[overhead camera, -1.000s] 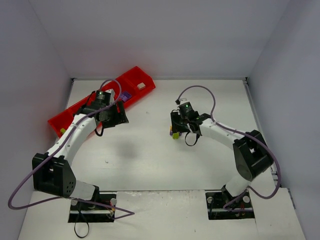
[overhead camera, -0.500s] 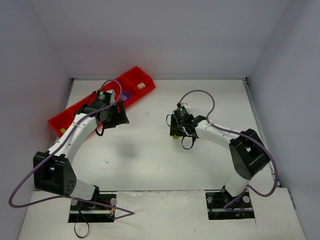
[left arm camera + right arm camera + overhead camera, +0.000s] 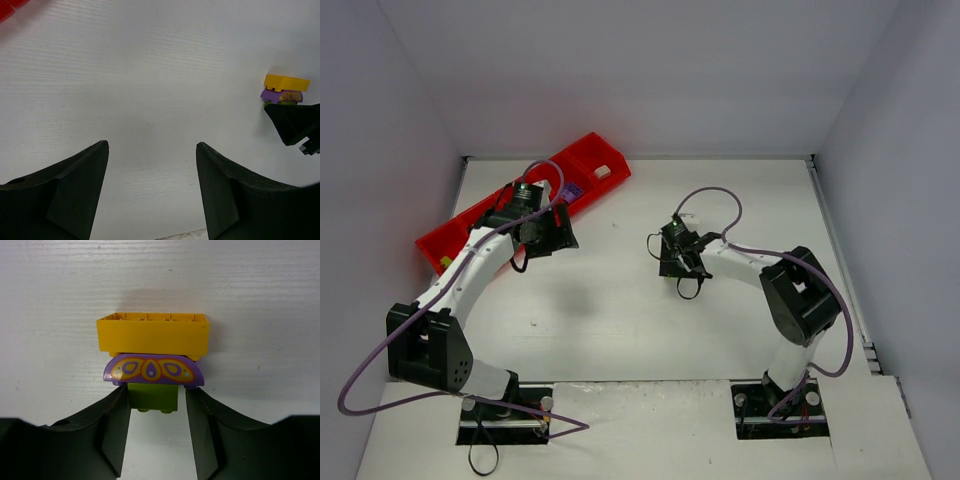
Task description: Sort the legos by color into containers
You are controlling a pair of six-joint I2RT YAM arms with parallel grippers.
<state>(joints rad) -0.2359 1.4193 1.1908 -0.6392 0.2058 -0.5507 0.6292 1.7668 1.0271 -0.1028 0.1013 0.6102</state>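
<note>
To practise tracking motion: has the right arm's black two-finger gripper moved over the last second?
Yes. In the top view the black two-finger right gripper has shifted slightly down-frame.

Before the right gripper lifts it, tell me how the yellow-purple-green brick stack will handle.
Likely stiff and light: the stack is small moulded plastic. The right gripper flanks only the green brick at one end, so the yellow brick could snap off. Smooth sides may slip.
</note>
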